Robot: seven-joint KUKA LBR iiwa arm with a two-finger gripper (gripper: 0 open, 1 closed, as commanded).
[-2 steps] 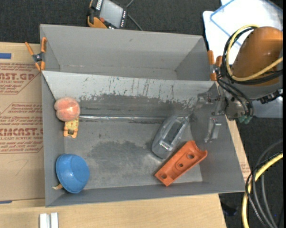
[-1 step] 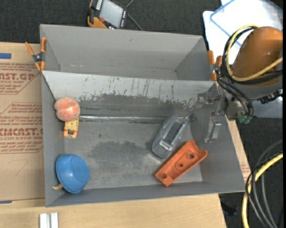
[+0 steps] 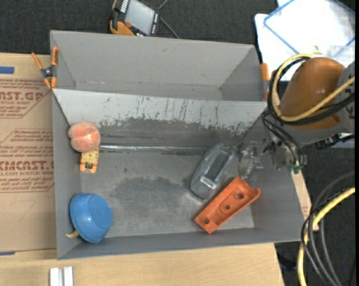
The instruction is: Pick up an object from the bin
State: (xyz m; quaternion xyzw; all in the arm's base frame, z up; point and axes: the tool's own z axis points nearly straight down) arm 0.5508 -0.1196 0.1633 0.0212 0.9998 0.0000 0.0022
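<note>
My gripper [image 3: 254, 158] hangs low at the right side of the bin, close to the right wall. Just left of it lies a grey, partly see-through plastic thing [image 3: 210, 170], slanted, its upper end touching or nearly touching the gripper. An orange flat bracket with holes [image 3: 227, 204] lies slanted below and to the left of the gripper, next to the grey thing's lower end.
At the bin's left side lie a pink peach-like ball [image 3: 84, 137], a small yellow toy [image 3: 89, 161] just below it, and a blue bowl [image 3: 91, 217] in the front left corner. The arm's orange cover and yellow cables sit outside the right rim.
</note>
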